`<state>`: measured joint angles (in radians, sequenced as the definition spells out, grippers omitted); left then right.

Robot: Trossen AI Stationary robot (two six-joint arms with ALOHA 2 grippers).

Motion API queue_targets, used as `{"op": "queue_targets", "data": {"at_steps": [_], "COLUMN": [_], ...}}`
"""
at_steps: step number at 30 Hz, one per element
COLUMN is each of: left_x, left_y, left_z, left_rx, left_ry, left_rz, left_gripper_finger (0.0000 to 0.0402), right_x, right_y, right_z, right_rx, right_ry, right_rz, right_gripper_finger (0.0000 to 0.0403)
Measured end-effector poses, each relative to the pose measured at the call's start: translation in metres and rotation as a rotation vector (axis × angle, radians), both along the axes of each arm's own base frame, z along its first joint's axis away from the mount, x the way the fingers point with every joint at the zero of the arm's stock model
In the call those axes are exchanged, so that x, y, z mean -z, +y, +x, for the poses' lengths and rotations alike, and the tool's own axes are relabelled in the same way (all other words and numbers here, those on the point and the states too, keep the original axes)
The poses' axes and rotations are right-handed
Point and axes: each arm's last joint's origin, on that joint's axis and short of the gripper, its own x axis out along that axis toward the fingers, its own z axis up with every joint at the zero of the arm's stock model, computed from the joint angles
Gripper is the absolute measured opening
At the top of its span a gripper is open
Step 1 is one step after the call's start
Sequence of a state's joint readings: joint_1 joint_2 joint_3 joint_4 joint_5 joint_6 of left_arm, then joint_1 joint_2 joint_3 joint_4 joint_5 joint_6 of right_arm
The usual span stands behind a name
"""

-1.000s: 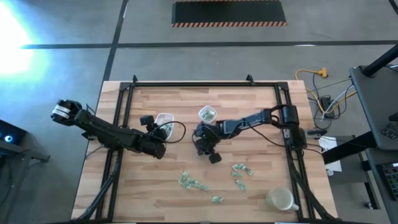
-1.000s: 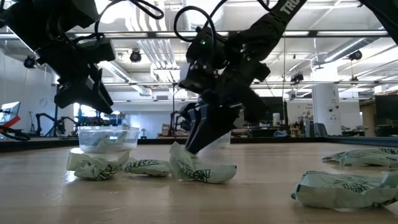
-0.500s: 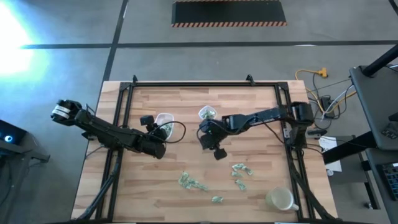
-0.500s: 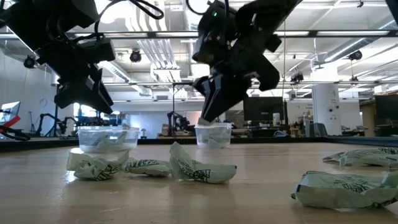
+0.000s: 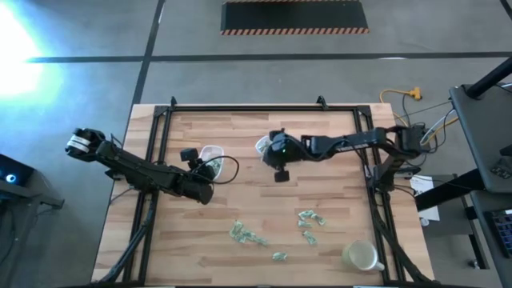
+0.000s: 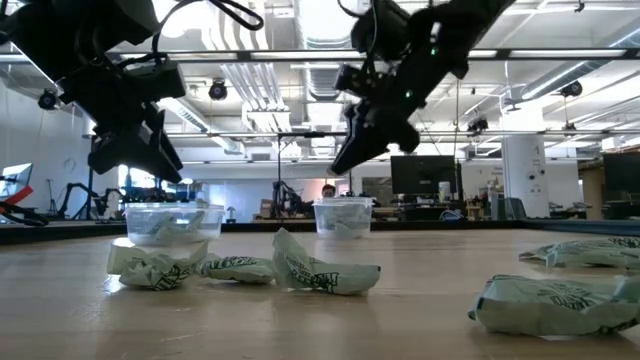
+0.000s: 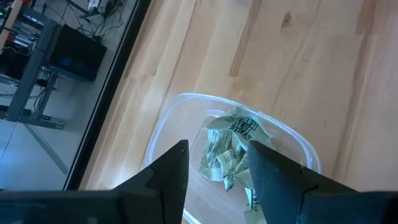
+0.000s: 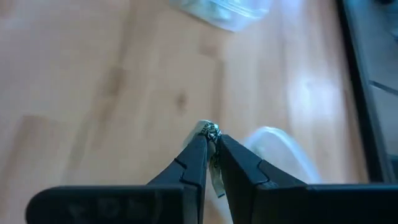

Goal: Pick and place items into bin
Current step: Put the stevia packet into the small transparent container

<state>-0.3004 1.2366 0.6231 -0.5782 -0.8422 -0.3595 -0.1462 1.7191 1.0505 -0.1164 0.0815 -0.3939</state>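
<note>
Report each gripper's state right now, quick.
Left gripper: open, empty, above the clear container that holds wrapped pieces.
Right gripper: shut on a wrapped piece, raised over the table near the other clear container.

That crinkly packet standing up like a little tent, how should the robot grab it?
Grip the raised peak of the tented wrapped piece, probably coming straight down from above. It lies on the table with its left end folded upward, so gripper fingers could likely close either side of that thin ridge.
</note>
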Motion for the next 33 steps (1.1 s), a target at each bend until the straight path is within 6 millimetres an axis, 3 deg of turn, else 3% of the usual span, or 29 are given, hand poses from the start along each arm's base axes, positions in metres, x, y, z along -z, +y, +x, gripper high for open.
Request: {"op": "queue_targets", "data": {"at_steps": [6, 11, 26, 33], "left_x": [0.000, 0.000, 0.000, 0.000], "left_y": [0.000, 0.000, 0.000, 0.000], "left_z": [0.000, 0.000, 0.000, 0.000], "left_rx": [0.001, 0.001, 0.001, 0.001], "left_ry": [-0.002, -0.002, -0.003, -0.005], "left_rz": [0.000, 0.000, -0.001, -0.001], "left_gripper_finger": [0.0149, 0.0149, 0.0149, 0.0149], "right_x": [0.009, 0.013, 0.015, 0.018], "right_y": [-0.032, -0.047, -0.050, -0.050], "right_z": [-0.008, -0.015, -0.016, -0.018], "right_rx": [0.102, 0.184, 0.253, 0.254], "right_ry": [-0.079, -0.092, -0.147, -0.135], "right_rz": [-0.006, 0.031, 0.090, 0.092], "right_gripper_finger": [0.0033, 0.0033, 0.0037, 0.0090]}}
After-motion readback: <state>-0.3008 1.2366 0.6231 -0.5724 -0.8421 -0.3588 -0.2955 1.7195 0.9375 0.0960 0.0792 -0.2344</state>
